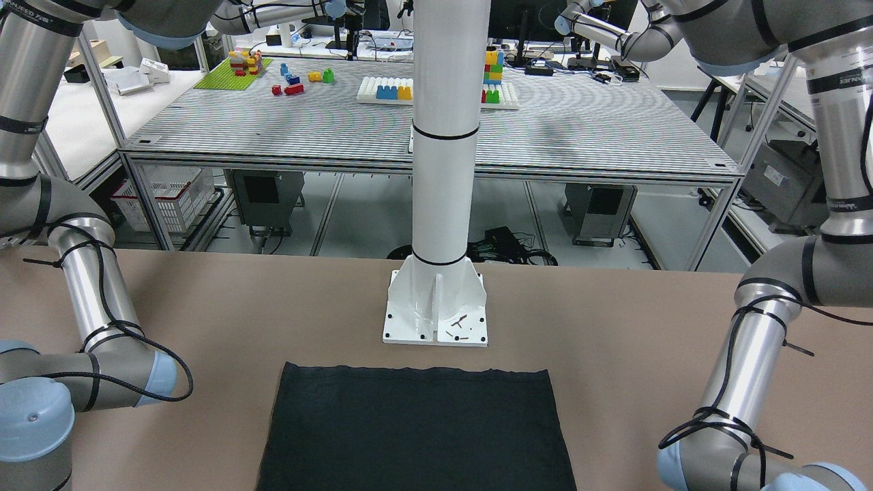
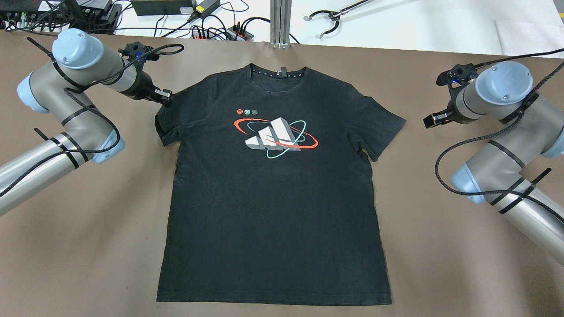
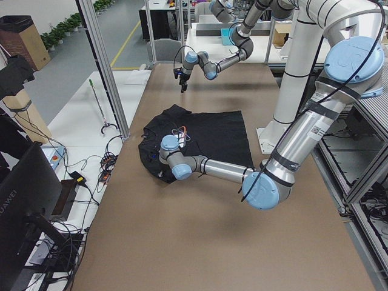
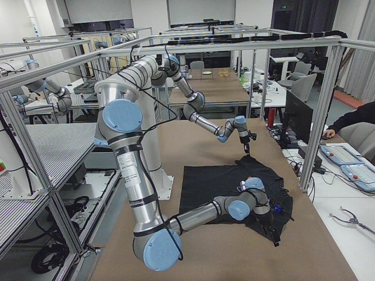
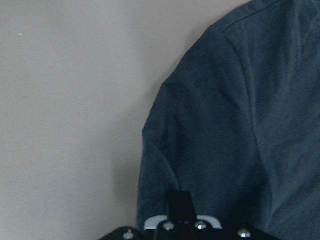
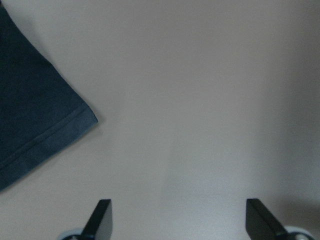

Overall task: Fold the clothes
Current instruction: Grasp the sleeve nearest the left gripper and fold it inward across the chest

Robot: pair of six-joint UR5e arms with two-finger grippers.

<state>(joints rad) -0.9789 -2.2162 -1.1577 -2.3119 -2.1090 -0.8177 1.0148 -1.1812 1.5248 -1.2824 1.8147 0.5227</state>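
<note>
Overhead exterior: clothes (image 2: 273, 211) at left pincer (image 2: 167, 97)

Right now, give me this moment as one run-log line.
T-shirt: flat, unfolded, print up | left gripper: shut at T-shirt's sleeve edge, grip unclear | right gripper: open over table, apart from T-shirt

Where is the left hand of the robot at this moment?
In the overhead view, the left hand is on the left side, at the upper edge of the black T-shirt's left sleeve.
</note>
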